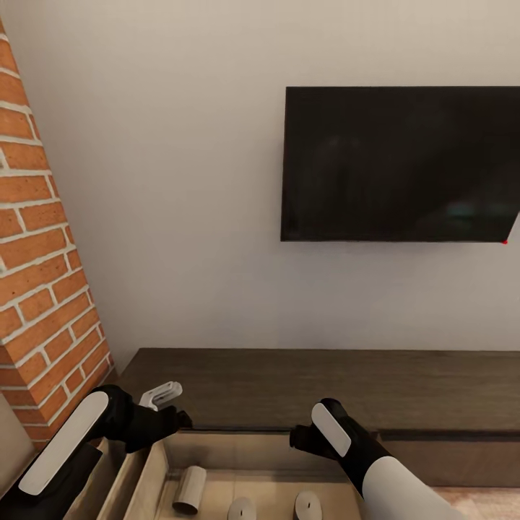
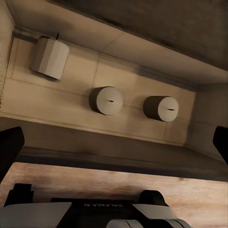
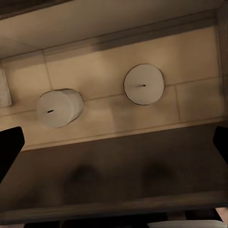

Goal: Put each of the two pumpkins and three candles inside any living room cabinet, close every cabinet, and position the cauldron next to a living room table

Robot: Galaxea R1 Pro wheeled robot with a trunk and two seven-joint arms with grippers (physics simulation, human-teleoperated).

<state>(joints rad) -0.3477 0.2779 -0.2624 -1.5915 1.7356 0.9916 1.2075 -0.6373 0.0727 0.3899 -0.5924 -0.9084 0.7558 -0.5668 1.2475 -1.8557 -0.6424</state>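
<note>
Cabinet: long low dark-brown wood cabinet [image 1: 325,386] at 6 o'clock under black wall television [image 1: 401,165], open.
Candles: three pale cylindrical wax candles [image 2: 49,58] [image 2: 106,100] [image 2: 161,108] inside cabinet, apart.
Left gripper [image 1: 167,404]: fingers wide, empty.
Right gripper [image 1: 297,438]: fingers wide, empty.
</note>
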